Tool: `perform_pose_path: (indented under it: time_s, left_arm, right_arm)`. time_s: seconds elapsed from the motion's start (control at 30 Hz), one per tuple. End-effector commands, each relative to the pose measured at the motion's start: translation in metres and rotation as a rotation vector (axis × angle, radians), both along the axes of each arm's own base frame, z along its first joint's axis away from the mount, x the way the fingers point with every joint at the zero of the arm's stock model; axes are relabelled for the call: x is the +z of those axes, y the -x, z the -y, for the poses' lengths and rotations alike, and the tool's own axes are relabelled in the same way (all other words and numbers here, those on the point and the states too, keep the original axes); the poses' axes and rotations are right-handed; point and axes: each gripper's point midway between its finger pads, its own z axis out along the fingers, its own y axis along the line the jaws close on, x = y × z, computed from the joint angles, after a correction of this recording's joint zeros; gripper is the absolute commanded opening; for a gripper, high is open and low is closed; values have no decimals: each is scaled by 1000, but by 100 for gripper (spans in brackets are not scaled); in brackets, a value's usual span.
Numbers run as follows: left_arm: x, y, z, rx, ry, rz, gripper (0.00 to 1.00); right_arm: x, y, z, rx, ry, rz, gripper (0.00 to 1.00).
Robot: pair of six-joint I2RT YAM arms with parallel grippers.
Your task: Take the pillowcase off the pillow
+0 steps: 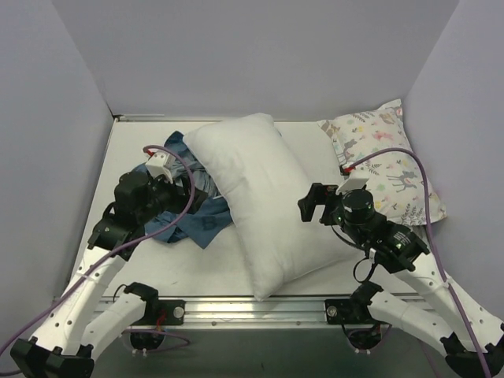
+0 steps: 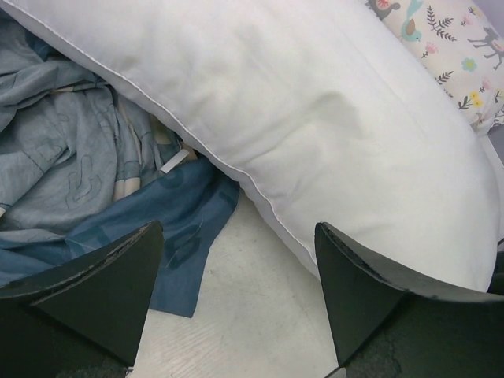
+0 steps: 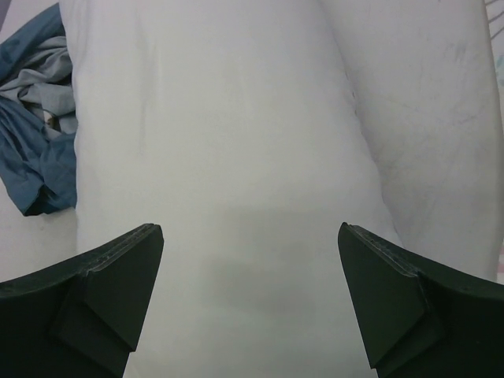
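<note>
Two arms rise from the near edge of the table point(image 1: 197, 272), one on each side, and each trails one purple cable point(image 1: 425, 197).

The left gripper point(image 2: 238, 224) has its two fingers point(image 2: 110, 287) spread wide with nothing between them. It is high over the pillowcase, near where the pillowcase meets the pillow. The right gripper point(image 3: 250, 227) is also spread wide and holds nothing. It hangs over the right edge of the pillow, facing left across it. I cannot tell whether its tips touch the fabric.

There are two pillows. The plain white pillow point(image 1: 252, 197) is fully bare. It lies on a slant in the middle of the table, between the two grippers, with one corner near the front edge and the other end toward the back left.

The one pillowcase point(image 1: 197, 224) is off the pillow. It lies in a crumpled heap on the table to the pillow's left, beneath the left arm. Its right part is tucked under the pillow's left edge. The left wrist view shows dark blue folds nearest the gripper and paler, rumpled folds farther in, with a small white tab point(image 2: 175, 161) by the pillow's seam.

The second, printed pillow point(image 1: 386, 165) lies at the back right against the right wall point(image 1: 465, 94). Its near end is beside the right arm, and it lies apart from the pillowcase.
</note>
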Motion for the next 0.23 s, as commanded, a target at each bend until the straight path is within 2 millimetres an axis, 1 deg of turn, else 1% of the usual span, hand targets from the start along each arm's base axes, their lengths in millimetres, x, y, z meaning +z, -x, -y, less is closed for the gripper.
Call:
perform_pose_path:
  time_s: [0.0, 0.07, 0.2]
  left_arm:
    - [12, 0, 6, -38, 8, 79, 86]
    - [13, 2, 5, -40, 10, 85, 86]
    - [15, 3, 5, -41, 9, 94, 86]
  right_arm:
    - [-8, -4, 11, -63, 20, -5, 100]
    - [-13, -5, 11, -66, 32, -14, 100]
    - [-13, -6, 9, -65, 28, -20, 100]
